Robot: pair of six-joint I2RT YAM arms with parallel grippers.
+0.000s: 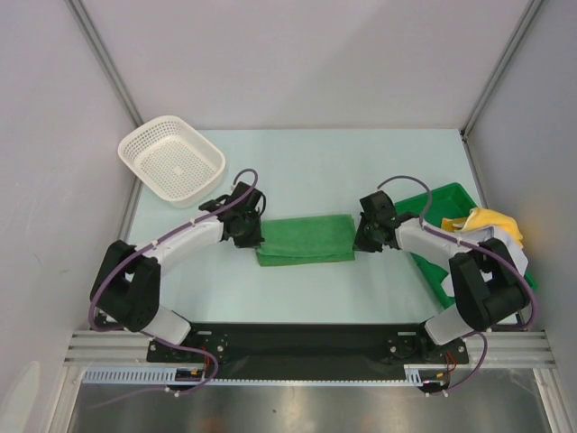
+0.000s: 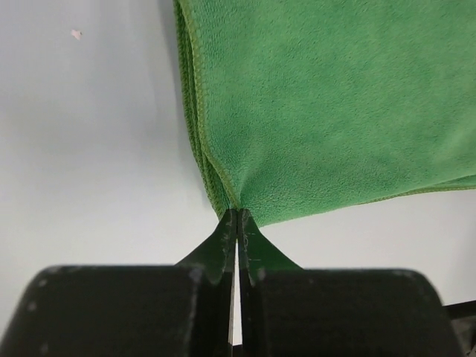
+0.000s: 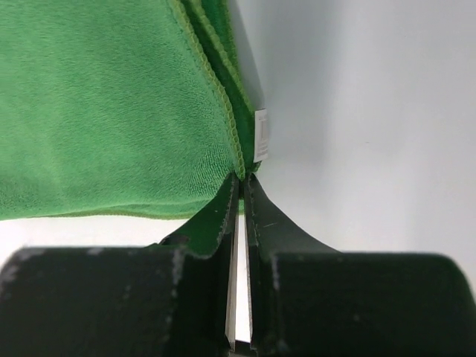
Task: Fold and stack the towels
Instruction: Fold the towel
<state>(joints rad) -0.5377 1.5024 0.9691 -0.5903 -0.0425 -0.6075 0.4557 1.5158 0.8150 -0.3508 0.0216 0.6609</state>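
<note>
At centre of table [image 1: 297,171]: green towel [image 1: 305,239], folded; likely soft, light, limp. Left gripper [image 2: 238,213] clamped on its 9 o'clock corner, right gripper [image 3: 242,177] on its 3 o'clock corner.

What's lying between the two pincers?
A folded green towel fills the stretch; the left pincer and right pincer each pinch one end, seen in the top view.

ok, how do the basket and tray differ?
Basket is white mesh; tray is solid green. Basket sits far left, tray at the right edge. Basket looks empty; tray holds a yellow towel. Both are open-topped, on either side of the green towel.
</note>
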